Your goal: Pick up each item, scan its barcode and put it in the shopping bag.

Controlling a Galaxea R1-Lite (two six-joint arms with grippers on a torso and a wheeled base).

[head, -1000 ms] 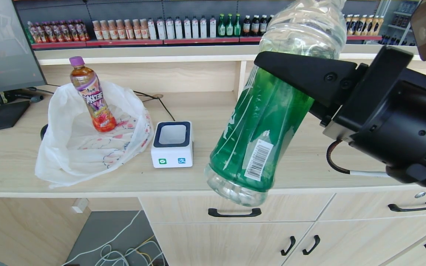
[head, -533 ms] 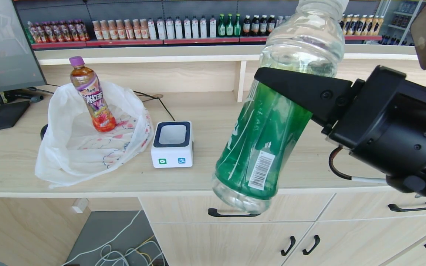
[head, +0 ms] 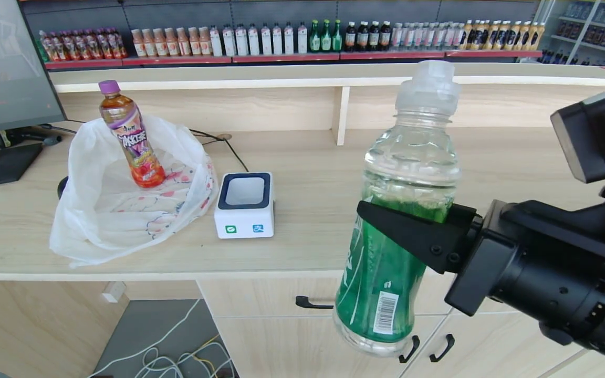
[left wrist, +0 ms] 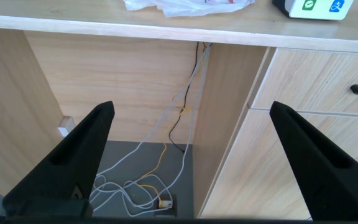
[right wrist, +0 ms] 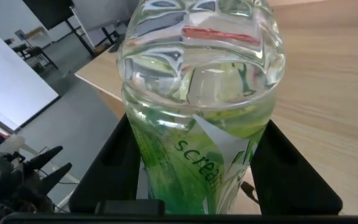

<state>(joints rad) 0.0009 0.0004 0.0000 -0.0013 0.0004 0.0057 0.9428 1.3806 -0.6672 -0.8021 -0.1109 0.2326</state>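
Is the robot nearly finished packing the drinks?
About halfway, it seems. Done: the tea bottle stands in the bag. In hand: the right gripper is shut on the green bottle, held upright in front of the drawers, not over the scanner. Left: scan its barcode, then put it in the bag.

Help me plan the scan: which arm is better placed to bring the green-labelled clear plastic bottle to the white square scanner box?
Right. The right gripper is shut on the green-labelled clear plastic bottle, barcode showing, right of the white square scanner box. The left gripper hangs open below the wooden counter.
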